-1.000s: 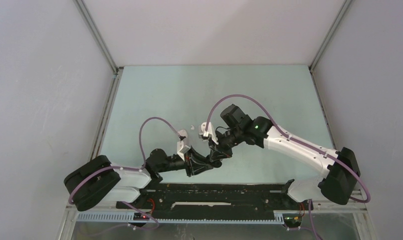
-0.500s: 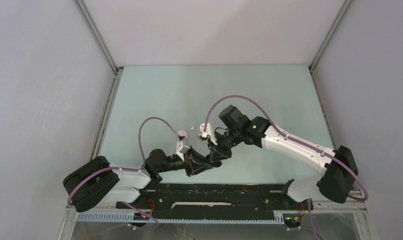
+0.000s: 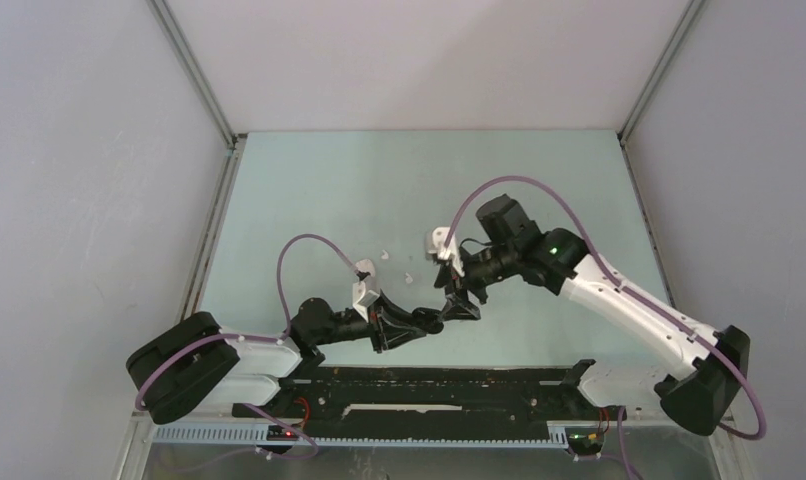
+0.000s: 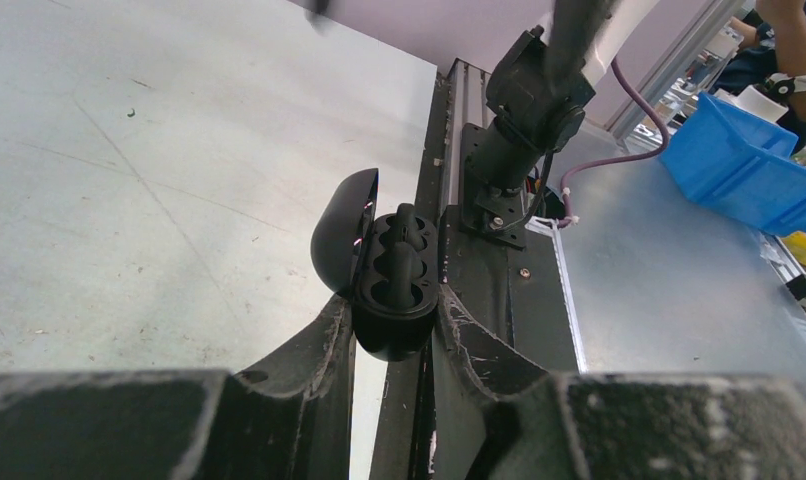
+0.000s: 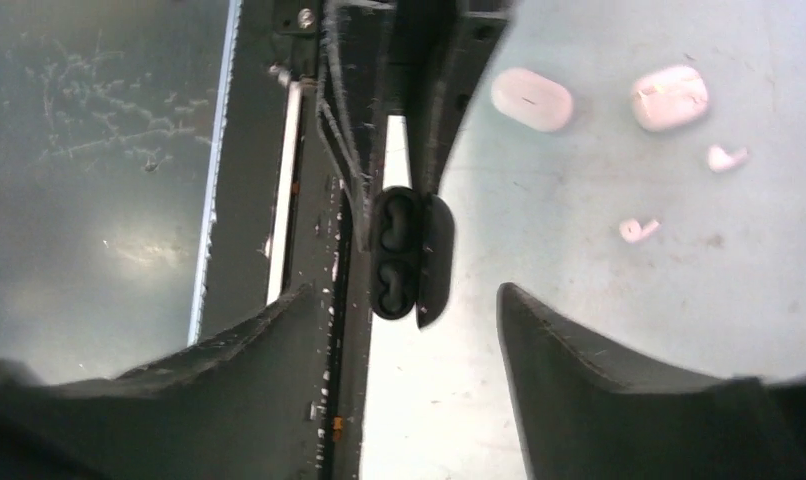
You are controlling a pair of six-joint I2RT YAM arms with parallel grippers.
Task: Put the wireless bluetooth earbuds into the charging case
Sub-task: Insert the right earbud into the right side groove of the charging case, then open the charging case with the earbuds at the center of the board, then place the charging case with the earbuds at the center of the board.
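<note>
Charging case [image 4: 394, 275], lid open, between the left jaws and ahead of the right jaws. On the surface [image 5: 579, 330], right of the right jaws: 2 earbuds [image 5: 637, 229], 2 further cases [image 5: 532, 98] beyond them.

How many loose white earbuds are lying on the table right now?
2. One white earbud lies beside the two white cases; the other lies nearer the open black case. More may be hidden under the arms.
</note>
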